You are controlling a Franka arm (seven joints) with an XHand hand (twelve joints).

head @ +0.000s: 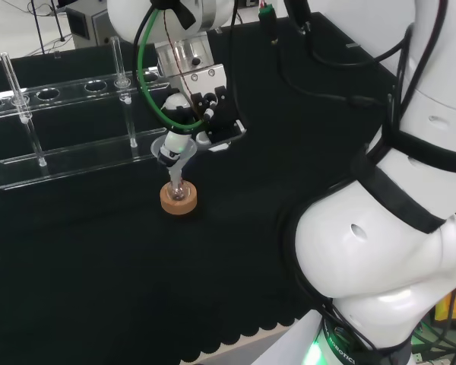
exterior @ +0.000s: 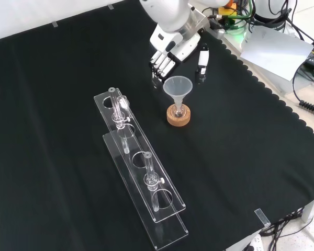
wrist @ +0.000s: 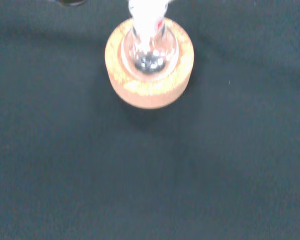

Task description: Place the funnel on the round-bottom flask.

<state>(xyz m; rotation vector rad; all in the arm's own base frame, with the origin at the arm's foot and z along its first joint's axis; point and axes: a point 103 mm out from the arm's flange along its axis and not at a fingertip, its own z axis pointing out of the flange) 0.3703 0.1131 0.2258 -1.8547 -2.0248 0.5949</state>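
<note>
With the funnel (exterior: pixel 177 89) seated in the round-bottom flask (exterior: pixel 178 111) on its cork ring (exterior: pixel 178 118) just below the hand (exterior: pixel 164 64), whose relaxed fingers hold nothing, withdrawing straight upward should avoid tipping it.

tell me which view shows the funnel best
The front view: the funnel shows whole, its stem in the round-bottom flask. In the head view the hand partly covers it; the wrist view catches just its stem.
</note>
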